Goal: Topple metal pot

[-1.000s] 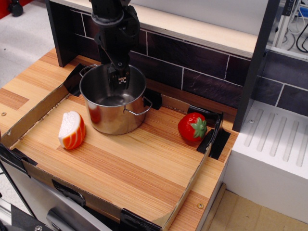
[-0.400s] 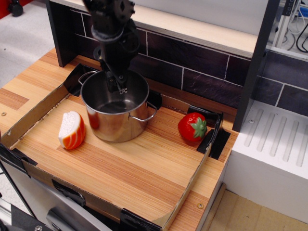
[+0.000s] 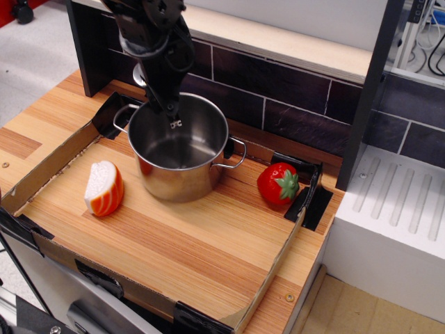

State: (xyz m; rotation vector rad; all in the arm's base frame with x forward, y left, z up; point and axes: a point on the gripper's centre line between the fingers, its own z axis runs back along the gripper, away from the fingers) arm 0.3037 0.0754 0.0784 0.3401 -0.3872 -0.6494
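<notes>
The metal pot stands in the back left part of a wooden board. It is shiny, lidless, with two thin loop handles, and it leans with its mouth turned a little to the right and front. My gripper comes down from above at the pot's far left rim. Its narrow black fingers look closed on that rim, with the tips just inside the pot. The red toy strawberry lies to the right of the pot, apart from it.
An orange and white toy slice stands left of the pot. A low cardboard rim edges the board. A dark tiled wall rises close behind the pot. A white ribbed surface lies to the right.
The gripper has turned a little, nearly in place. The pot has shifted right and tipped from upright into a lean, its right handle now nearer the strawberry.
</notes>
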